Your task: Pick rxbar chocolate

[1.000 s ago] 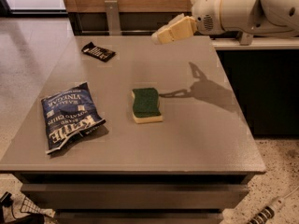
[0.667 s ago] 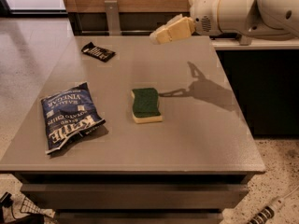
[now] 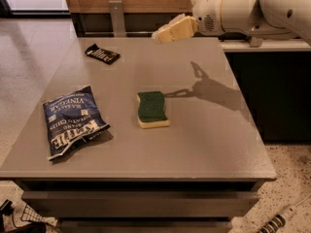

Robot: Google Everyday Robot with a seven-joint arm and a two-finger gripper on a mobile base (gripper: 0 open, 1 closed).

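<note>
The rxbar chocolate is a small flat black bar with pale lettering. It lies on the grey table near the far left corner. My gripper hangs in the air above the table's far edge, right of the bar and well apart from it. It holds nothing. Its shadow falls on the table's right side.
A large blue chip bag lies at the front left. A green-and-yellow sponge lies in the middle. A metal post stands behind the far edge. A dark counter stands to the right.
The gripper and arm have shifted slightly to the left. The objects on the table have not moved.
</note>
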